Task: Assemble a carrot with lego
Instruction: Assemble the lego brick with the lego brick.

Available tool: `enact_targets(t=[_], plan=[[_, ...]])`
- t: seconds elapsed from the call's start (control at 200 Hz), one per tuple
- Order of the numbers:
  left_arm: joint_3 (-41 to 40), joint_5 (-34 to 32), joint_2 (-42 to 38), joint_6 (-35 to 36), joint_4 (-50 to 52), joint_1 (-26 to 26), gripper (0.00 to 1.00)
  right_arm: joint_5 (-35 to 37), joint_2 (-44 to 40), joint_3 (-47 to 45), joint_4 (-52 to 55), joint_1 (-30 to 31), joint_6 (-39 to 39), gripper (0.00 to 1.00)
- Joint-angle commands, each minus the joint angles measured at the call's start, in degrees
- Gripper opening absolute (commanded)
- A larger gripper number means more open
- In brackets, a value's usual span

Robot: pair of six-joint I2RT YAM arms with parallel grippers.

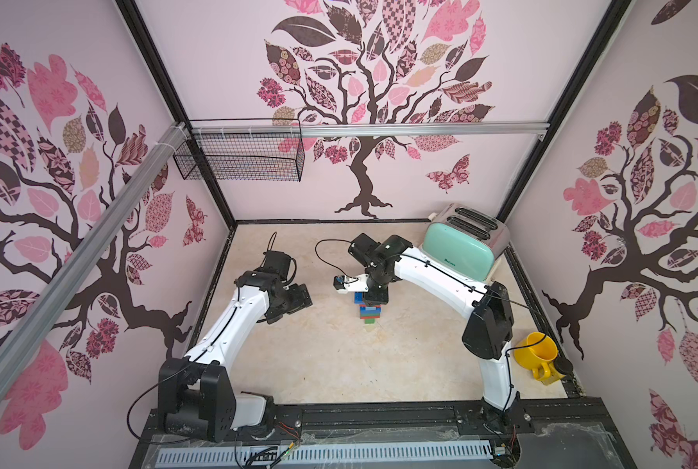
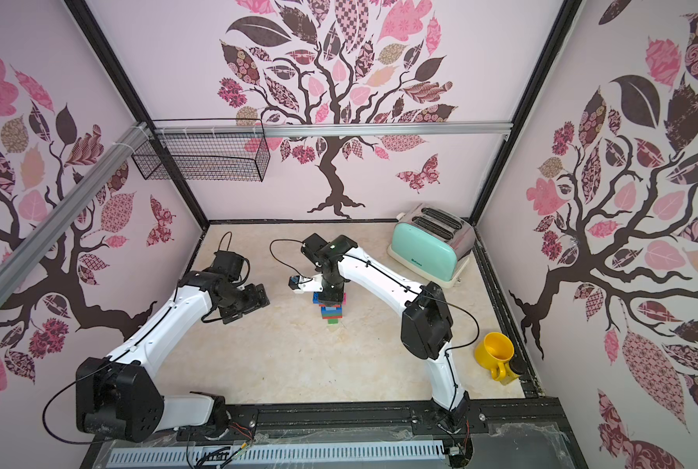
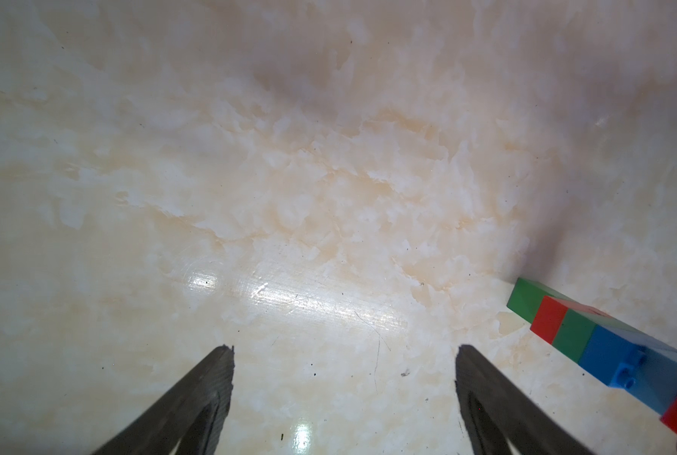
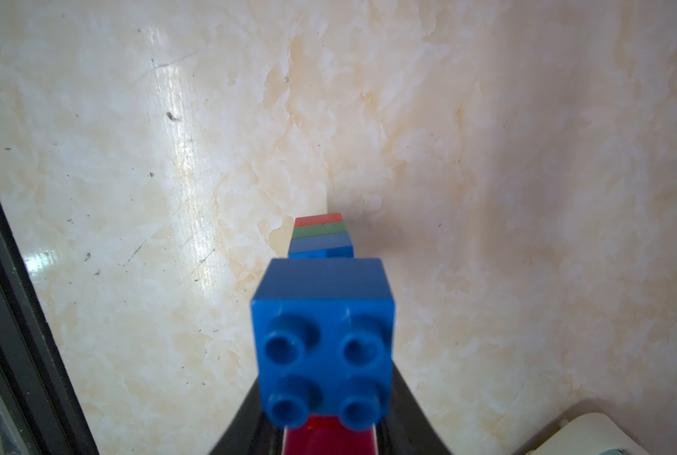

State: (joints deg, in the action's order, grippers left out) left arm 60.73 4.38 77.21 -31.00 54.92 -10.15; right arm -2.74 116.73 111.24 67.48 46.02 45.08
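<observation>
The carrot is a stack of lego bricks standing in the middle of the table, its small green brick lowest, then red, green and blue layers. My right gripper comes down from above and is shut on its wide upper end. In the right wrist view a dark blue four-stud brick fills the middle, with a red brick between the jaws of the right gripper. My left gripper hangs open and empty to the left of the stack. The left wrist view shows the carrot off to one side.
A mint-green toaster stands at the back right. A yellow mug stands upright near the right edge. A wire basket hangs on the back wall. The black frame rail borders the table.
</observation>
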Motion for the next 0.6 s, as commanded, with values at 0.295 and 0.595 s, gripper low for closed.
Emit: enact_targets(t=[0.295, 0.595], plan=[[1.0, 0.1, 0.2, 0.8, 0.0, 0.3, 0.90, -1.1, 1.3, -2.0, 2.0, 0.4, 4.0, 0.00], [1.4, 0.2, 0.4, 0.6, 0.2, 0.3, 0.90, -5.2, 4.8, -0.4, 4.0, 0.4, 2.4, 0.00]])
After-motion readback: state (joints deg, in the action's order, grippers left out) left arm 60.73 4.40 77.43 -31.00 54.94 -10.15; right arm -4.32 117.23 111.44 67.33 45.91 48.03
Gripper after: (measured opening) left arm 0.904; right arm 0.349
